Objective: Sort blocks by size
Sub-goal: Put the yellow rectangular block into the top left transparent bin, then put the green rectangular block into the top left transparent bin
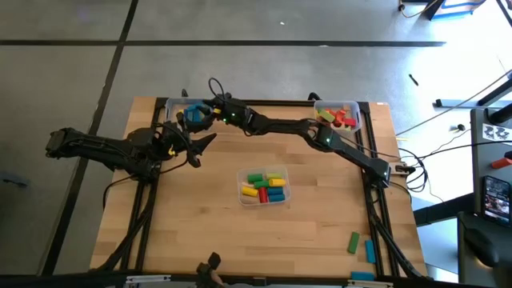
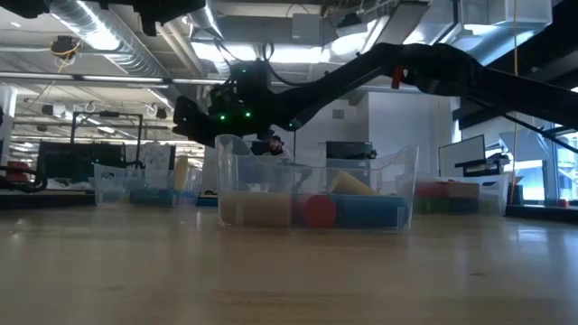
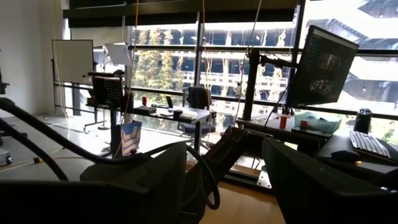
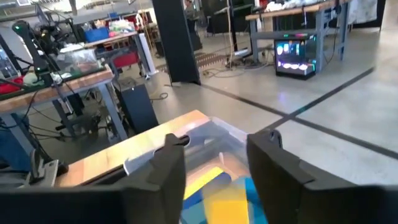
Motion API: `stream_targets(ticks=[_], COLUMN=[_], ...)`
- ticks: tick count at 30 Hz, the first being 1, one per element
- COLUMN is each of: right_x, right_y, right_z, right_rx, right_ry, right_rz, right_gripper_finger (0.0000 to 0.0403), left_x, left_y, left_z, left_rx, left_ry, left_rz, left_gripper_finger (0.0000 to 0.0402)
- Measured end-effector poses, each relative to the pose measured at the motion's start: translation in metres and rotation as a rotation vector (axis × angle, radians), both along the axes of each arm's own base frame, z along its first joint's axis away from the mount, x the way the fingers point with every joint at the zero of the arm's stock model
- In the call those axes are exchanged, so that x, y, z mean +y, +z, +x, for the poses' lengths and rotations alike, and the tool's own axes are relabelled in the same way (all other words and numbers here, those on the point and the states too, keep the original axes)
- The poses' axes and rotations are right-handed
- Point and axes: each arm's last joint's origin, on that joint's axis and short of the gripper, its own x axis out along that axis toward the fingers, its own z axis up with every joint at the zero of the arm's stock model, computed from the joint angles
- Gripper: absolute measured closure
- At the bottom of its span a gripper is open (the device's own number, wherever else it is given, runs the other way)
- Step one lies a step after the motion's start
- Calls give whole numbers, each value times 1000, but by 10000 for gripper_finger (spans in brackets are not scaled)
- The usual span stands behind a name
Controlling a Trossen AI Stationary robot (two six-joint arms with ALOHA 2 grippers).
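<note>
My right arm reaches across the table's far side, and its gripper [image 1: 198,114] [image 4: 217,155] hangs open over the clear far-left bin [image 1: 178,106] [image 4: 214,127]. In that bin lie blue blocks [image 1: 194,118] [image 4: 258,190]. A blurred yellow block [image 4: 222,202] shows below the gap between the fingers. My left gripper [image 1: 205,145] waits open above the table's left part, holding nothing. More blocks fill the centre bin [image 1: 282,198] and the far-right bin [image 1: 358,106]. My right gripper's fingers [image 4: 168,165] stand level over the bin, above the yellow block [image 4: 222,202]. They do not touch it: the block is blurred and below them.
Loose blocks lie at the near right corner: one green [image 1: 353,242] and two blue [image 1: 370,250] [image 1: 362,276]. The centre bin [image 2: 316,194] stands in front of the low camera. Bare wood shows on the near left of the table [image 1: 176,232].
</note>
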Motion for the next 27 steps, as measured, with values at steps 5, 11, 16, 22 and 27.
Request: stream_targets(ticks=[5, 11, 16, 22, 27], right_x=[0, 3, 5, 10, 16], right_y=[0, 16, 53, 93, 133], right_z=[0, -2, -12, -29, -48], right_rx=[4, 24, 100, 220, 263], right_ry=[0, 46, 26, 1, -14], right_rz=[1, 6, -45, -115, -122], right_gripper_finger=[184, 162, 174, 177, 178], left_x=[0, 0, 0, 0, 0], left_y=[-1, -1, -1, -1, -1], left_z=[0, 0, 0, 0, 0], left_rx=[6, 14, 14, 16, 14], left_ry=[0, -1, -1, 0, -1], left_rz=[0, 1, 1, 8, 4], left_gripper_finger=[192, 192, 192, 192, 192])
